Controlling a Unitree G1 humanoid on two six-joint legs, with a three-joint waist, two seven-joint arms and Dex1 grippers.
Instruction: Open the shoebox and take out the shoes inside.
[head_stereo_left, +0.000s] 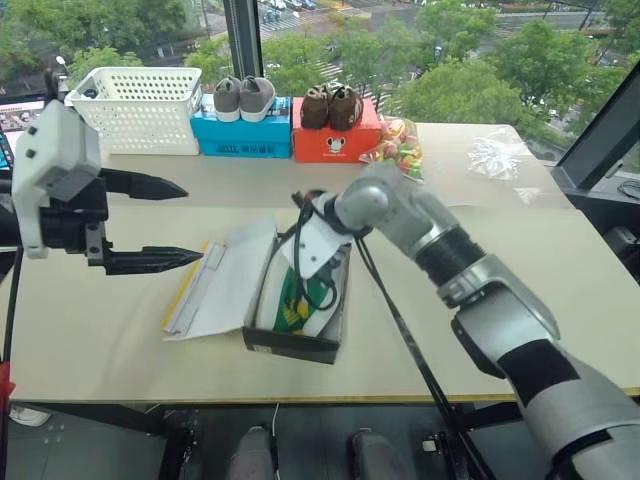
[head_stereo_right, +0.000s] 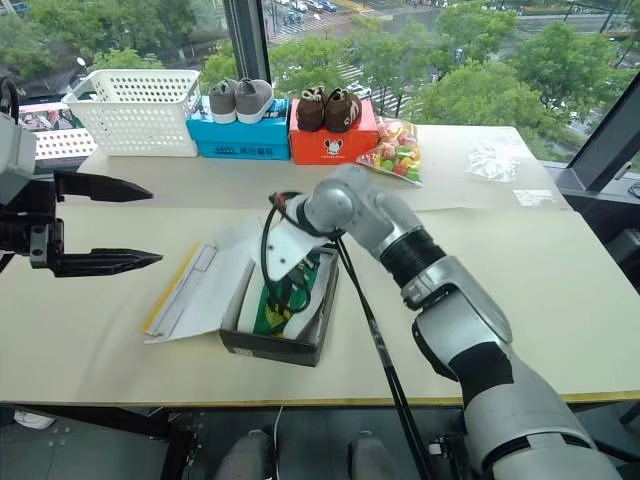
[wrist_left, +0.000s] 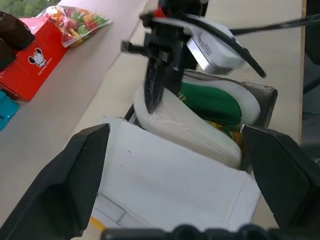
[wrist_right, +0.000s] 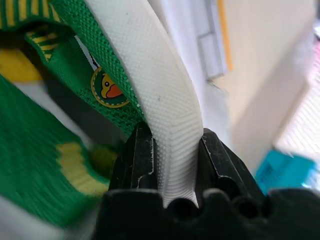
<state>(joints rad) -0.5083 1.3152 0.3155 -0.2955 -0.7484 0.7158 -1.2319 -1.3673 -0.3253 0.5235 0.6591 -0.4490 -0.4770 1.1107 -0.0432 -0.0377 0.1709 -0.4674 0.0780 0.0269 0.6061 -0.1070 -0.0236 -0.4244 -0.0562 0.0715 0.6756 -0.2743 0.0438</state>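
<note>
Shoes (head_stereo_left: 300, 300) in shoebox (head_stereo_left: 290, 343), right claw (wrist_right: 176, 150) pinching one

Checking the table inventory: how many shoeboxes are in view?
3: the open shoebox mid-table, the blue box and the orange-red box side by side at the far edge.

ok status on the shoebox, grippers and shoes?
Right gripper shut on a shoe's white edge, inside the open shoebox. Left gripper open, hovering by the lid. Nothing in the way.

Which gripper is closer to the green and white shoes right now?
Right. The right gripper is clamped on a shoe's white edge; the left gripper hovers open, off to the shoebox's lid side.
</note>
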